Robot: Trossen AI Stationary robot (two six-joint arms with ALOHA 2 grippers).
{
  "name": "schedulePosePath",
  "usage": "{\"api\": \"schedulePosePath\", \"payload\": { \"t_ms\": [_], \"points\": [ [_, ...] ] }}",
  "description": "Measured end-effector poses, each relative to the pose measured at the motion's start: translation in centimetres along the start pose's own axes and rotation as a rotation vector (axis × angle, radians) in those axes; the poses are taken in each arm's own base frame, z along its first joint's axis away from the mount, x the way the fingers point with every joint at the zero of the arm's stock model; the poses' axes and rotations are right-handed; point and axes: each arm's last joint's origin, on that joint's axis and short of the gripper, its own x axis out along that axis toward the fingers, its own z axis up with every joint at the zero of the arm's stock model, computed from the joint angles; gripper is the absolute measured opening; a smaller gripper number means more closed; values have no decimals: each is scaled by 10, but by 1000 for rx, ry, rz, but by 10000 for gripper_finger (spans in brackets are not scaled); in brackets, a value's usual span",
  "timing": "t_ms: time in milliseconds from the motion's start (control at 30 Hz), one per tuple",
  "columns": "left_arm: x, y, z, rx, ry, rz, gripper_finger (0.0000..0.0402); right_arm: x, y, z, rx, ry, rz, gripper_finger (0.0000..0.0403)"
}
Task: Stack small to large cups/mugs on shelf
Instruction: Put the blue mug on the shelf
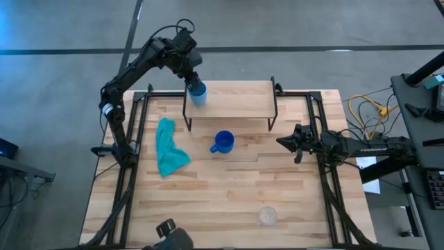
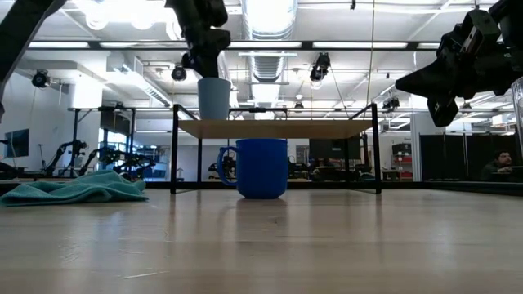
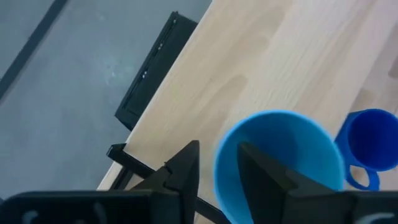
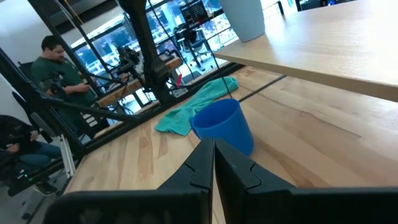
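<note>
The small light-blue cup [image 1: 198, 94] [image 3: 280, 155] stands upright on the left end of the shelf [image 1: 236, 101] [image 2: 278, 128]. My left gripper [image 3: 217, 146] [image 1: 193, 78] is open above it, slanting down, one finger inside the cup and one outside its rim. The royal-blue mug [image 1: 223, 142] [image 2: 260, 167] stands on the table in front of the shelf, its handle toward the table's left. The clear cup [image 1: 268, 216] stands near the table's front edge. My right gripper [image 1: 281, 141] [image 4: 213, 144] waits shut at the table's right side, pointing level toward the mug. My left gripper straddles the light-blue cup's rim [image 3: 219, 163] from above and behind, slanting down. The outer finger [image 3: 186, 168] stands clear of the wall. Whether the inner finger [image 3: 261, 171] touches the inside wall I cannot tell. The cup stands on the shelf on its base.
A teal cloth [image 1: 168, 147] [image 2: 78, 189] lies crumpled on the table's left part. The shelf's black legs [image 1: 186, 114] stand on the table behind the mug. Cables [image 1: 368, 111] lie off the table's right side. People [image 4: 56, 68] sit in the room beyond.
</note>
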Motion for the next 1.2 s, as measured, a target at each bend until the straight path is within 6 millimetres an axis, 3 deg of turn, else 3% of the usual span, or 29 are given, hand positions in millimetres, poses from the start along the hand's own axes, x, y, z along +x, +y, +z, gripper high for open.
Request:
{"api": "schedulePosePath", "payload": {
  "t_ms": [267, 567, 900, 1200],
  "points": [
    [-39, -22, -8, -5, -106, -149, 95, 0, 0, 0, 4, -2, 1, 9],
    [-70, -74, -16, 110, -166, -302, 95, 0, 0, 1, -12, -6, 2, 9],
    [-59, -142, -24, 293, -86, -433, 96, 0, 3, 7, 66, -77, 19, 9],
    [-28, -173, -41, 332, 49, -472, 96, -1, 6, 8, 238, -43, 121, 9]
  ]
}}
